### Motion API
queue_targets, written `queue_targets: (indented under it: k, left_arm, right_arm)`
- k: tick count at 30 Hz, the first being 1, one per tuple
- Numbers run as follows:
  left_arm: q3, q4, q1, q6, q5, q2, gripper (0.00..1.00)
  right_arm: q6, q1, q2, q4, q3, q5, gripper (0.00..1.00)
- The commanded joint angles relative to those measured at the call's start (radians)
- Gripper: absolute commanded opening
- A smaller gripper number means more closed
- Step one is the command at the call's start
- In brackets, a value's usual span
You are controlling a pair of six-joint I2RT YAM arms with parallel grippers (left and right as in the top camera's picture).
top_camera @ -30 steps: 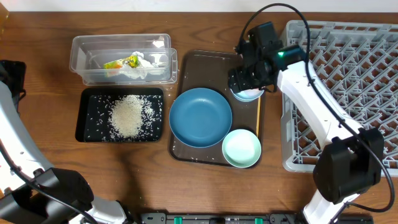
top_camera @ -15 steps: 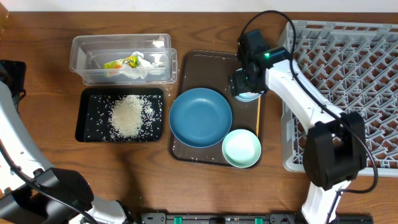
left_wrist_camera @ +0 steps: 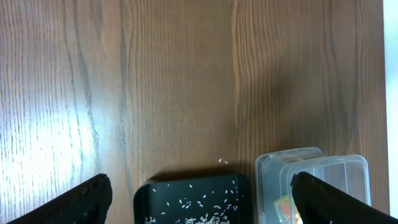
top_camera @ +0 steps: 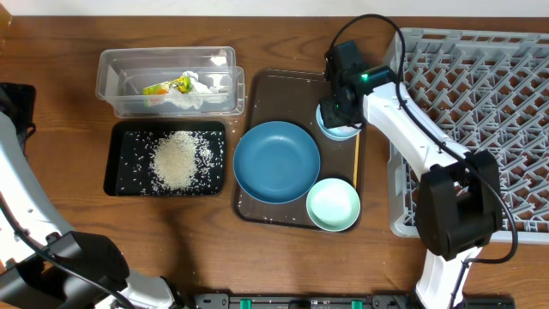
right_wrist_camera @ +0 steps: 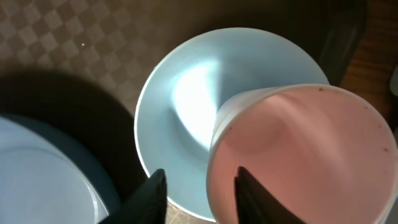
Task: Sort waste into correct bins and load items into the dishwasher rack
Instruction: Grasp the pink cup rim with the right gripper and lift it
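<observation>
My right gripper (top_camera: 340, 110) hangs low over a small pale blue bowl (top_camera: 340, 132) at the back right of the brown tray (top_camera: 283, 86). In the right wrist view a pink cup (right_wrist_camera: 298, 155) stands in this bowl (right_wrist_camera: 180, 112). The gripper (right_wrist_camera: 200, 198) is closing, one finger over the bowl and one inside the cup, astride the cup's rim. A dark-blue plate (top_camera: 276, 161), a mint bowl (top_camera: 333, 204) and a thin wooden stick (top_camera: 356, 160) also lie on the tray. The grey rack (top_camera: 480, 103) stands to the right. My left gripper (left_wrist_camera: 211, 202) is open and empty.
A clear tub (top_camera: 111, 77) at the back left holds the crumpled wrapper (top_camera: 180, 88). In front of it a black tray (top_camera: 124, 172) holds the rice heap (top_camera: 176, 160). The left wrist view shows the black tray (left_wrist_camera: 193, 193) and the tub (left_wrist_camera: 323, 168) below.
My right gripper has shifted slightly left and dropped lower onto the bowl with the cup. The left arm has not moved.
</observation>
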Motion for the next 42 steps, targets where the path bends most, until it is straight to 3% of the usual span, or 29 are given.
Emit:
queue_targets:
  k: [1,7,13,16,21,33,42]
  left_arm:
    - [-0.001,-0.005,0.002,0.006,-0.005,0.005,0.94]
    - [-0.001,-0.005,0.002,0.006,-0.005,0.005,0.94]
    - [-0.001,-0.005,0.002,0.006,-0.005,0.005,0.94]
    - [-0.001,-0.005,0.002,0.006,-0.005,0.005,0.94]
    - [-0.001,-0.005,0.002,0.006,-0.005,0.005,0.94]
    - [-0.001,-0.005,0.002,0.006,-0.005,0.005,0.94]
    - [-0.001,-0.005,0.002,0.006,-0.005,0.005,0.94]
  right_arm:
    - [0.001,0.008,0.003,0.006,0.012,0.039,0.33]
    - [0.003,0.008,0.003,0.018,0.012,0.051,0.31]
    - [0.009,0.008,0.003,0.026,0.012,0.051,0.15]
    - [0.009,0.009,0.003,0.024,0.012,0.051,0.13]
    - [0.026,0.009,0.003,0.022,0.012,0.045,0.01]
    - [0.045,-0.043,-0.158,0.034,0.063,0.043,0.01]
    - [-0.050,-0.341,-0.352,0.047,0.085,-0.247,0.01]
